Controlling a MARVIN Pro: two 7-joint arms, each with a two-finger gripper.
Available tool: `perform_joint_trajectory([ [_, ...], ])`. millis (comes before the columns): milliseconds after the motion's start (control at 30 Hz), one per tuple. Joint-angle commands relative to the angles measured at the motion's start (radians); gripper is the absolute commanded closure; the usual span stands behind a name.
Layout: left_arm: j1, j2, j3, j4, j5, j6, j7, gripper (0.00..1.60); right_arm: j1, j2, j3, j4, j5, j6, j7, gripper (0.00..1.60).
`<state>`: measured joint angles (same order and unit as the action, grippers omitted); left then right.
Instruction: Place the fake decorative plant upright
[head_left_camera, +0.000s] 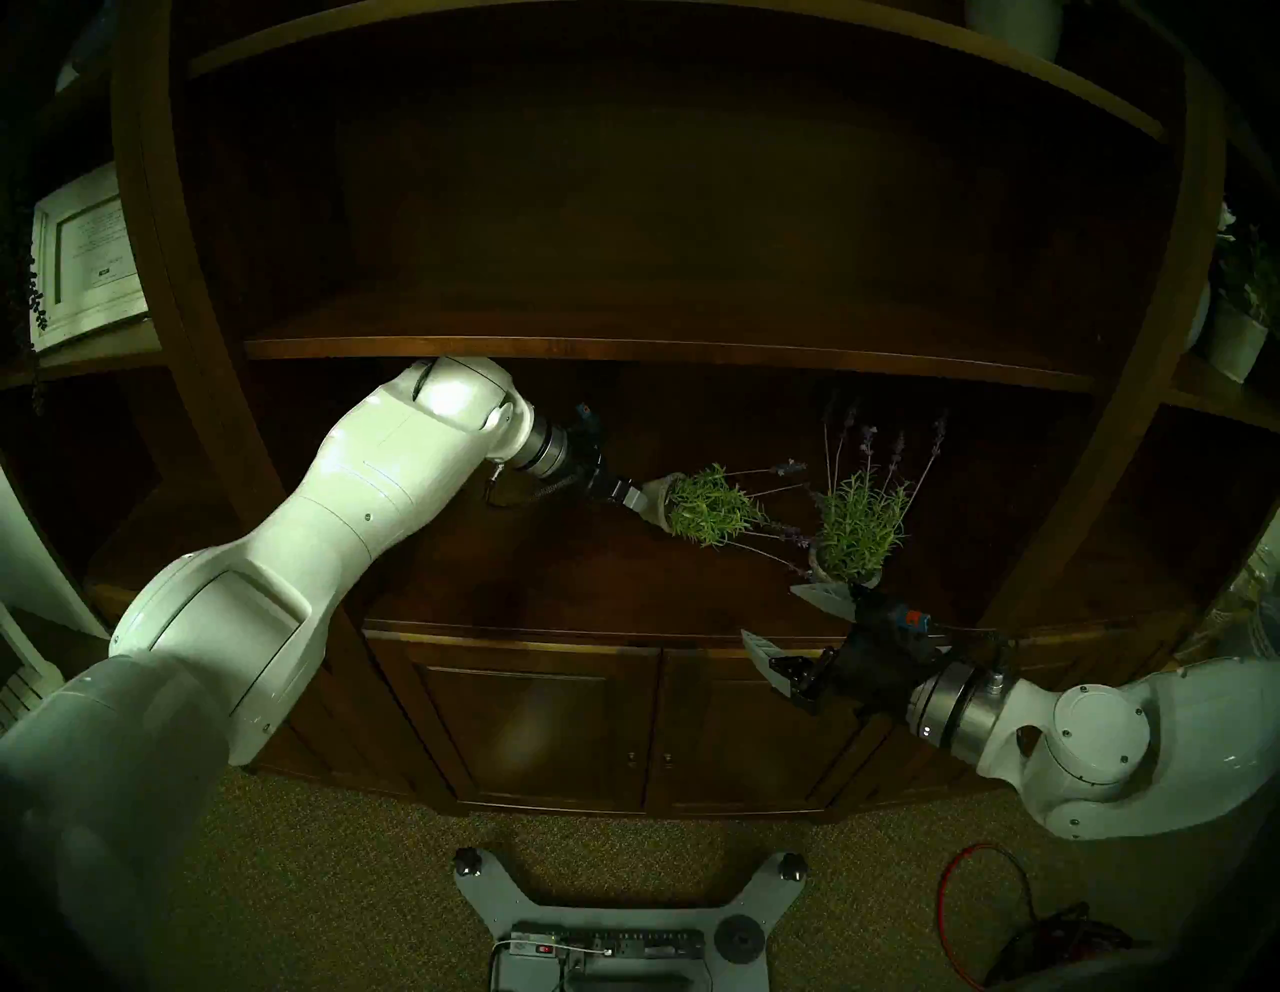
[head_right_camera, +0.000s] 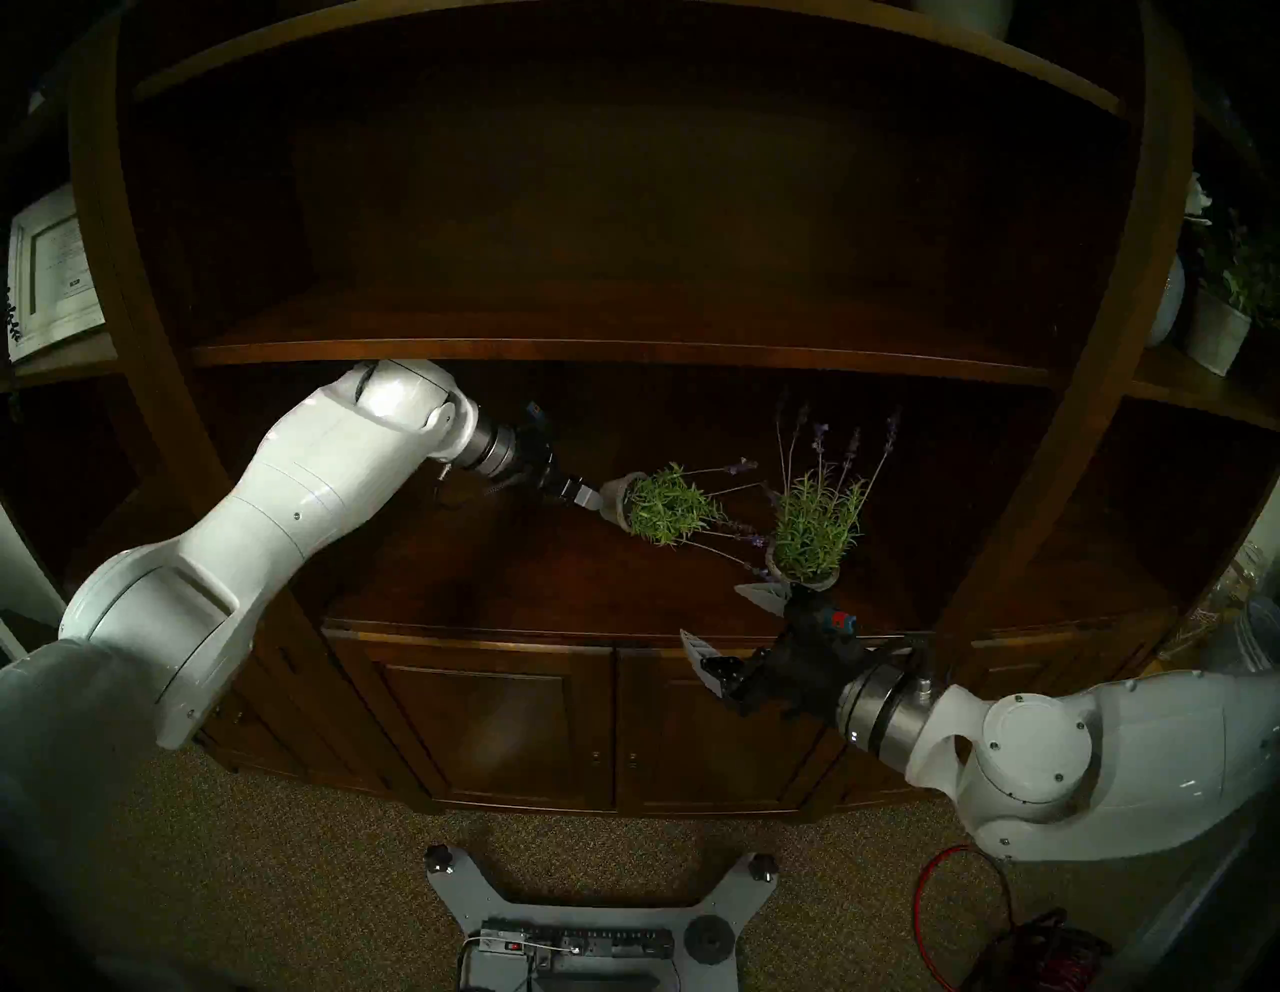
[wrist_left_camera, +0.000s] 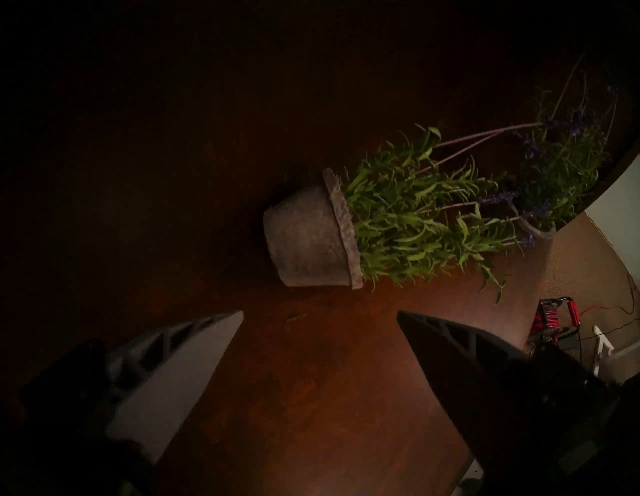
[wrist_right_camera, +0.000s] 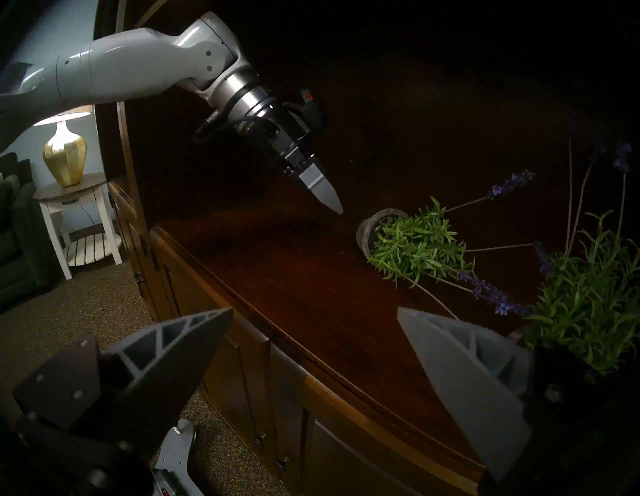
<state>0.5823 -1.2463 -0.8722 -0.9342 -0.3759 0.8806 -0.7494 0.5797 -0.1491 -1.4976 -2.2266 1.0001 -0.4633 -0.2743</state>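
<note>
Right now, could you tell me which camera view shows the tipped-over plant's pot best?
The left wrist view: the tipped-over plant's pot lies on its side, wall and rim fully visible. Both head views show it small, beside the left gripper. The right wrist view shows mostly its rim behind the foliage.

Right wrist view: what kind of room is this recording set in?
Most likely a home living room. A lit table lamp stands on a small side table over carpet, next to a dark wooden shelf unit holding potted lavender plants.
</note>
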Motion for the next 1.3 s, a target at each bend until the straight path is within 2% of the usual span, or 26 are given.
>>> perform_joint_trajectory([
  [0,-0.069,-0.070,-0.023,0.019,-0.008,-0.016,0.021,0.00,0.009,-0.002,0.022,-0.004,0.001,-0.015,-0.002,0.00],
  [633,-0.064,-0.124,-0.030,0.035,-0.005,-0.005,0.100,0.00,0.003,-0.004,0.027,-0.003,0.001,-0.019,-0.003,0.00],
  [1267,-0.043,-0.142,-0.039,0.030,-0.002,-0.001,0.202,0.00,-0.014,-0.013,0.040,-0.001,0.003,-0.027,-0.011,0.00],
])
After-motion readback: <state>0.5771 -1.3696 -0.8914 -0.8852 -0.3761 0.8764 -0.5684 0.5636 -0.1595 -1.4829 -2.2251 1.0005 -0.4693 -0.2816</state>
